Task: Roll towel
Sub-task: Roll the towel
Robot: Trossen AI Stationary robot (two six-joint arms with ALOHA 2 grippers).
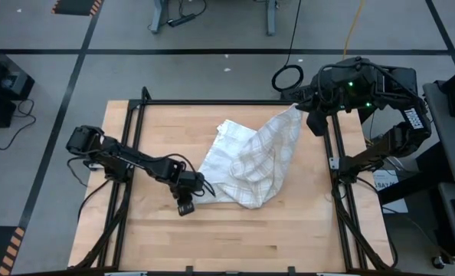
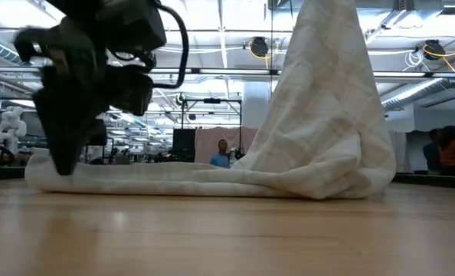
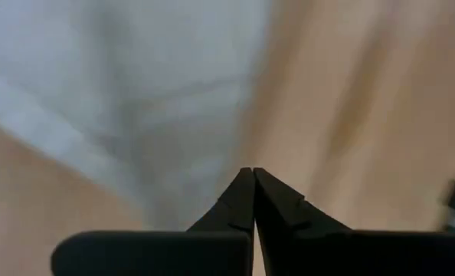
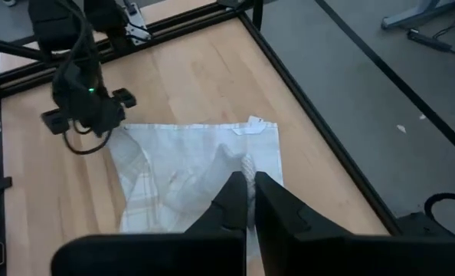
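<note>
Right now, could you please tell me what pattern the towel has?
The towel is white with a faint tan-grey grid check, clearest in the high view.

White "TROSSEN" lettering along the right arm; no other legible text

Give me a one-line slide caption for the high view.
Right gripper lifts one corner of the checked towel off the wooden table; left gripper is near its opposite edge.

Right gripper: fingers closed on the towel, pinching a raised fold.
Towel: spread on the wooden table.
Left gripper: at the towel's eight o'clock corner.
</note>
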